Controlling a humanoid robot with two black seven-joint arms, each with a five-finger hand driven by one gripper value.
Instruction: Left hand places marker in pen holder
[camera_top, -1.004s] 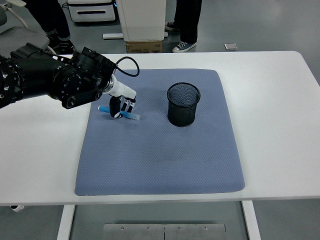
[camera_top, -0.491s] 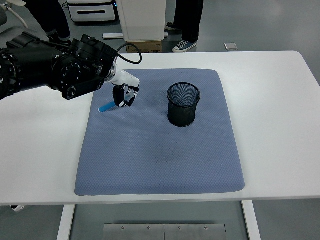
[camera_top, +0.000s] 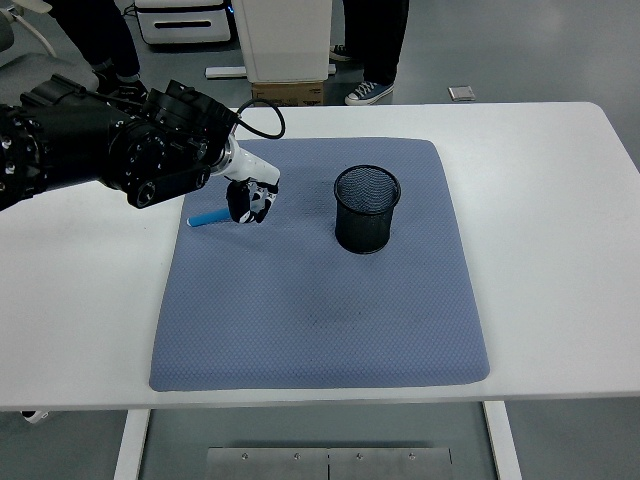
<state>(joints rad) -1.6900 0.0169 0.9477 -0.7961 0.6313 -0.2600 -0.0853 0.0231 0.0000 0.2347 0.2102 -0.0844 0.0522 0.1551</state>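
Since earlier: marker (camera_top: 208, 218) raised, swung left | left hand (camera_top: 248, 200) fingers clamp its right end, over mat (camera_top: 320, 300) far-left | pen holder (camera_top: 366, 208) well right | risk: off-centre grip slips, marker strikes rim.

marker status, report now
Left hand shut on the marker, over the mat's far-left part. Right hand not in view. Pen holder upright, apart to the right, nothing between them.
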